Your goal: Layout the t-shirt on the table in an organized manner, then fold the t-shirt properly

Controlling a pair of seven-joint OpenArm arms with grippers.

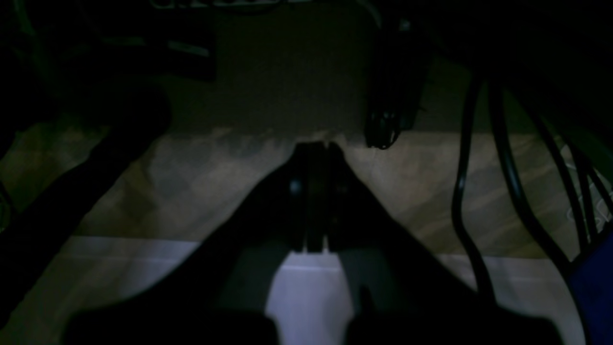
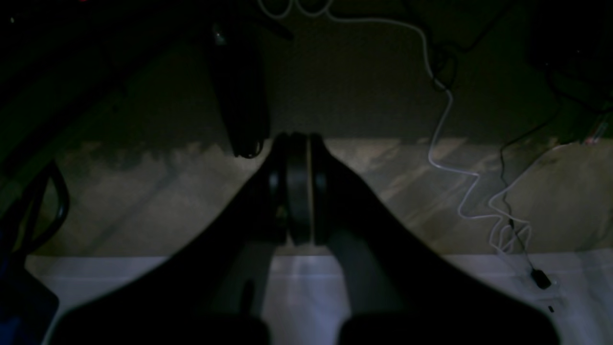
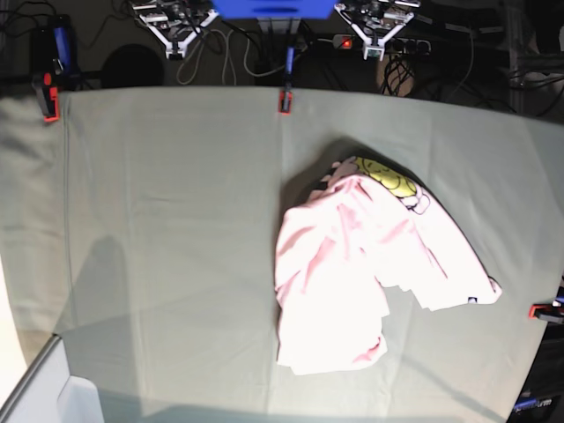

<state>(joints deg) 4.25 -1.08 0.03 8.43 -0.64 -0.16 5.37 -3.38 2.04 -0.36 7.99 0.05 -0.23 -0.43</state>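
t-shirt [image 3: 361, 273] crumpled right-centre | table [image 3: 159, 220] left half bare

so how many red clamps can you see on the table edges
3: one at the far left corner, one at the far edge's middle, one on the right edge. Others may sit outside the view.

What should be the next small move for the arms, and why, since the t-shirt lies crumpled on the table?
Probably the left gripper should come down toward the t-shirt, which lies in a bunched heap on the table, with its yellow print partly folded under. Both grippers, the right gripper included, are shut and parked at the far edge, so nothing holds the cloth yet.
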